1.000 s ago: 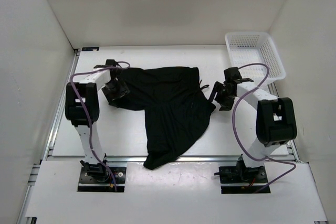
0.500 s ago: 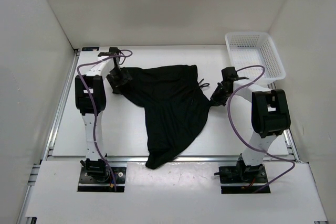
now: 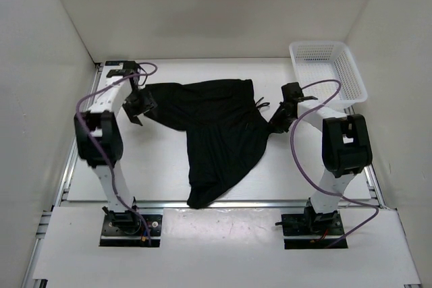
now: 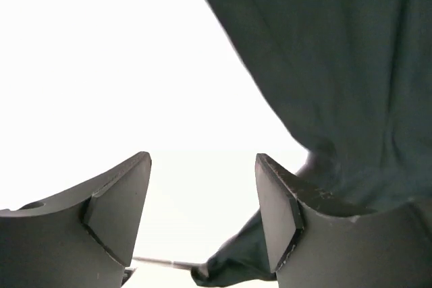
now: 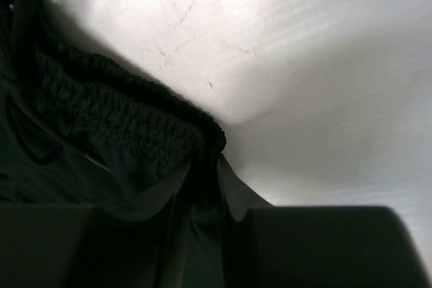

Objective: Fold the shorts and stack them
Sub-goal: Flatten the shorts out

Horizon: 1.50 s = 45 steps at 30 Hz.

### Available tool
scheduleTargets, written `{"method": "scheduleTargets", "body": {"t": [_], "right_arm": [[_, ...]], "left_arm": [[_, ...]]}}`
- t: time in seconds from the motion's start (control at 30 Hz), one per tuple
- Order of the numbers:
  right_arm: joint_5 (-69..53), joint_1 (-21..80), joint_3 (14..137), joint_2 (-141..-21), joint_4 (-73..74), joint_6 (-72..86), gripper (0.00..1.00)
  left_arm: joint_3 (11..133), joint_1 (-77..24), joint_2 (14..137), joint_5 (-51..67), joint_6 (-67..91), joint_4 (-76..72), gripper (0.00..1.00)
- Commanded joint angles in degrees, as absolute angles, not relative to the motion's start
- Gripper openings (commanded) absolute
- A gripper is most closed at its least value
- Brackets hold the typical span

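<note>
The black shorts (image 3: 216,126) lie spread over the middle of the table, one leg reaching down to the near edge. My left gripper (image 3: 140,104) is at their back left corner. In the left wrist view its jaws (image 4: 202,160) stand open with white table between them; the shorts (image 4: 337,65) hang to the right, and a small fold sits low against the right finger (image 4: 277,207). My right gripper (image 3: 277,121) is at the right edge, shut (image 5: 202,160) on the ribbed waistband (image 5: 115,116). The drawstring (image 3: 260,107) curls beside it.
A white mesh basket (image 3: 327,69) stands at the back right corner, just behind the right arm. White walls enclose the table at the left, back and right. Purple cables loop over both arms.
My right gripper moved in and shut on the waistband at the right edge. My left gripper shifted back and left, and the shorts' left corner moved with it.
</note>
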State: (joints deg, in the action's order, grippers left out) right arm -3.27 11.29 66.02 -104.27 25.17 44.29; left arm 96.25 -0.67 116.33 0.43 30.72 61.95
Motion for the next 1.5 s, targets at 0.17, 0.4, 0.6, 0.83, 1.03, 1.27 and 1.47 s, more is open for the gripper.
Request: {"method": "scheduleTargets", "body": {"t": [0.17, 0.4, 0.6, 0.83, 1.03, 1.27, 1.47], "right_arm": [[-0.26, 13.71, 62.05, -96.78, 25.40, 41.92, 0.47], [-0.26, 14.24, 56.96, -93.69, 25.40, 41.40, 0.44], [-0.26, 14.24, 55.11, -91.85, 25.40, 40.17, 0.32], [-4.56, 14.24, 54.58, -92.37, 21.89, 39.02, 0.09], [-6.06, 14.24, 55.11, -92.90, 21.36, 38.50, 0.00], [-4.92, 14.24, 53.97, -92.37, 21.88, 37.97, 0.00], [-4.39, 14.24, 53.96, -91.85, 21.88, 37.44, 0.00]], "left_arm": [[69.98, -10.36, 85.18, 10.00, 32.86, 58.63, 0.74], [56.70, -23.63, 78.49, 11.78, 38.93, 55.90, 0.78], [54.40, -33.39, 82.52, 13.79, 42.71, 51.06, 0.78], [54.40, -38.32, 93.86, 12.06, 43.24, 47.11, 0.66], [55.46, -36.13, 92.03, 10.63, 43.24, 48.33, 0.10], [56.68, -31.73, 80.61, 2.72, 44.38, 58.35, 0.10], [57.22, -26.81, 75.32, 0.26, 42.98, 62.23, 0.10]]}}
